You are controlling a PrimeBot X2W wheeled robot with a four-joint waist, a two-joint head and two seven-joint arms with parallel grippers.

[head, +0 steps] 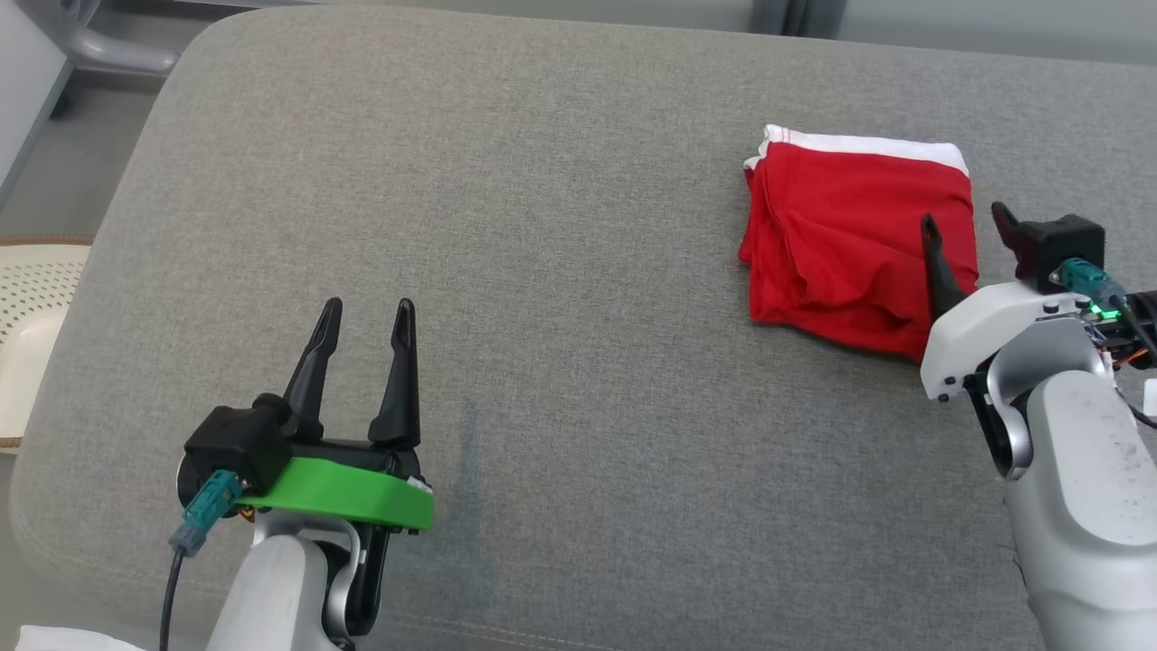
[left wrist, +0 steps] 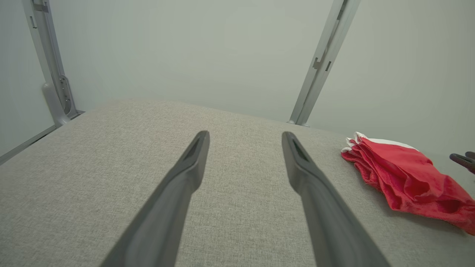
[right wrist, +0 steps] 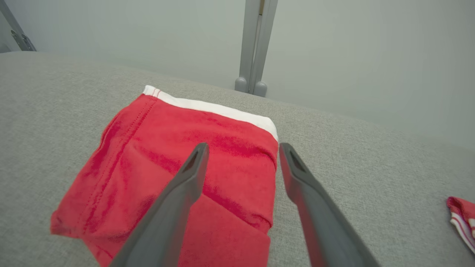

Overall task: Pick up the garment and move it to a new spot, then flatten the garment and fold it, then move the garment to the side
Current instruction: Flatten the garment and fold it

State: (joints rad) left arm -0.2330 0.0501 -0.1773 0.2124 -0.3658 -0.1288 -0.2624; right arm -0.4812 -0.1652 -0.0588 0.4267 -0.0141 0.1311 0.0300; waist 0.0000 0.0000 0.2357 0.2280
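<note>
Red garment (head: 859, 244) lies folded below the right tool (head: 963, 214), spread and empty; left tool (head: 369, 305) hovers released.

The black left pincer (head: 369, 307) above its green wrist ring (head: 343, 493) is held wide apart. The black right pincer (head: 963, 217) on its pale arm (head: 1085, 488) is spread apart too.

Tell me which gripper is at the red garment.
The right gripper, open, with one finger over the folded red garment and the other just past its edge. The left gripper, also open, hangs over bare grey cushion, well apart from it.
</note>
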